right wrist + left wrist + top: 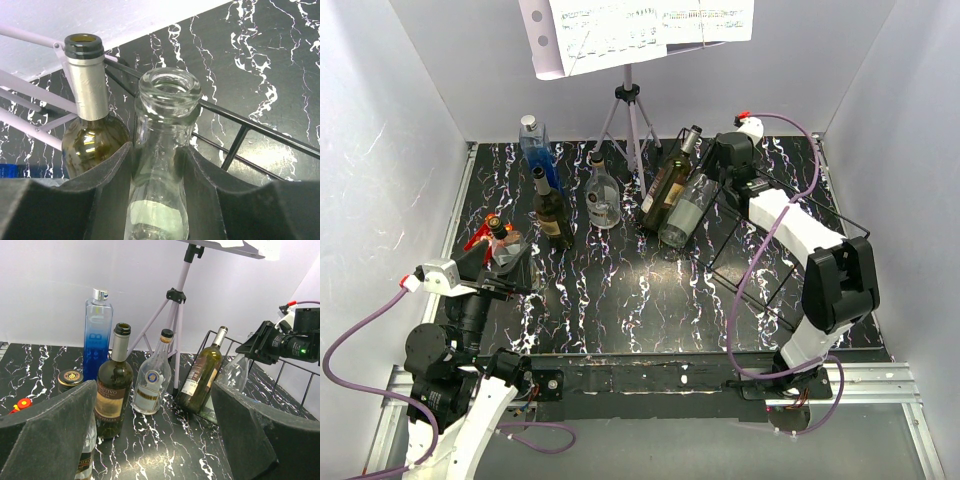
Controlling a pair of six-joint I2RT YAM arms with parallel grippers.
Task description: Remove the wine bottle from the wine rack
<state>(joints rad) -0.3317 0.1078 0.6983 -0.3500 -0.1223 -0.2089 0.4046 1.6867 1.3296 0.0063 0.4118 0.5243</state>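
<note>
The black wire wine rack (790,255) stands at the right of the table. Two bottles lean in its left end: a clear glass bottle (685,215) and an olive-green wine bottle (665,185) with a silver foil neck. My right gripper (717,178) is shut on the clear bottle's neck. In the right wrist view the gripper (157,160) has both pads pressed against the neck of the clear bottle (167,100), with the green bottle (92,135) just to the left. My left gripper (510,262) is open and empty at the table's left, also open in its wrist view (155,405).
A grey tripod music stand (630,110) stands at the back. A blue bottle (538,150), a dark labelled bottle (552,212) and a clear round bottle (602,195) stand left of centre. A small gold-capped bottle (500,232) is beside my left gripper. White walls enclose the table.
</note>
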